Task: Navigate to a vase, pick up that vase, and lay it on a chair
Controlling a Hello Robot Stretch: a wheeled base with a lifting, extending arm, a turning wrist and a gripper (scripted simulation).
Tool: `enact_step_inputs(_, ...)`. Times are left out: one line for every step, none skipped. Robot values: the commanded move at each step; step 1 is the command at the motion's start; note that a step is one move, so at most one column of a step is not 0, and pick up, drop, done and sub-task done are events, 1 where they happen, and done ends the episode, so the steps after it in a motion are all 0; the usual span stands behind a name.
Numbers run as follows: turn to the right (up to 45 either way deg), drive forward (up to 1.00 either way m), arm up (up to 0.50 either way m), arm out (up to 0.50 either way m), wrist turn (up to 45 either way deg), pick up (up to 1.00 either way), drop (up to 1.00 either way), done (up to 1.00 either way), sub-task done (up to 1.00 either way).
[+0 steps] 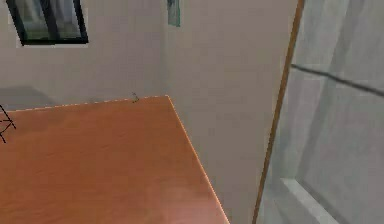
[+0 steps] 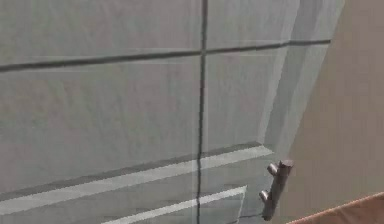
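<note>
A pale panelled door (image 2: 100, 100) stands close, then a beige wall (image 1: 120, 70), an orange wood floor (image 1: 90, 160), a dark-framed window (image 1: 45, 20) and the door's metal handle (image 2: 278, 188); the state of the gripper's fingers and the vase's place cannot be told.

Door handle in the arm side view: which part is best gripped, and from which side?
Probably the middle of the handle: it is a short upright bar standing off the pale panelled door on two stubs, so the stretch between them is free. Come straight at the door's face.
</note>
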Motion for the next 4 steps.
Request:
enact_step_inputs(0.0, 0.25, 0.00, 0.00, 0.0, 0.00, 0.00, 0.00, 0.00)
enact_step_inputs(-45.0, 0.00, 0.00, 0.00, 0.0, 0.00, 0.00, 0.00, 0.00)
enact_step_inputs(-3.0, 0.00, 0.00, 0.00, 0.0, 0.00, 0.00, 0.00, 0.00)
enact_step_inputs(0.0, 0.70, 0.00, 0.00, 0.0, 0.00, 0.00, 0.00, 0.00)
